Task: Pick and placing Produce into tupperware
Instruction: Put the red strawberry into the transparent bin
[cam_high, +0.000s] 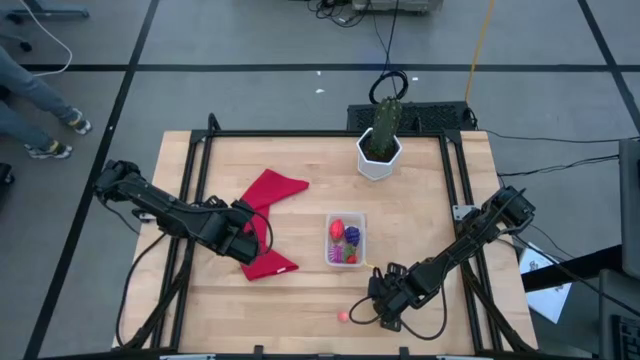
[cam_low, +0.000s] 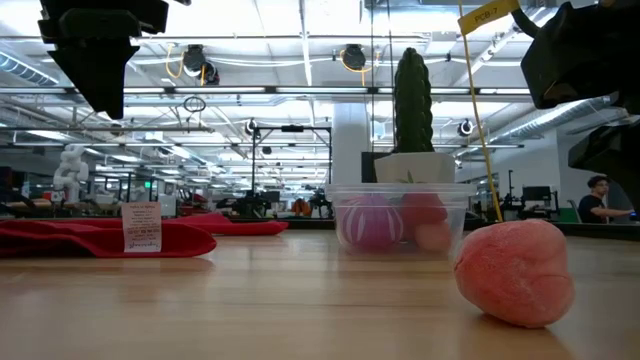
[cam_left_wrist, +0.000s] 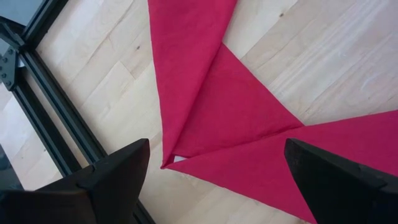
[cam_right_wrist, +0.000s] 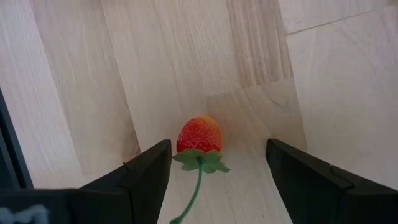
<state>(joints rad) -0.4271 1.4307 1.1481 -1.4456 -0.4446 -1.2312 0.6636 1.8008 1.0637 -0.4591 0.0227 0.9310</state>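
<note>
The clear tupperware (cam_high: 345, 241) stands mid-table with red, pink and purple produce (cam_high: 344, 236) inside; the low view shows it (cam_low: 400, 218) too. A pink piece of produce (cam_high: 343, 316) lies loose near the front edge and looms close in the low view (cam_low: 514, 271). A red strawberry with a green stem (cam_right_wrist: 199, 137) lies on the wood between the fingers of my open right gripper (cam_right_wrist: 217, 180), which hovers over it near the front right (cam_high: 380, 298) without touching it. My left gripper (cam_high: 248, 240) hangs open above the red cloth (cam_left_wrist: 217, 112).
A white hexagonal pot with a green cactus (cam_high: 381, 145) stands at the table's far edge. The red cloth (cam_high: 268, 222) lies spread at left centre. A black frame rail (cam_left_wrist: 50, 118) runs along the table's left side. Bare wood lies between cloth and container.
</note>
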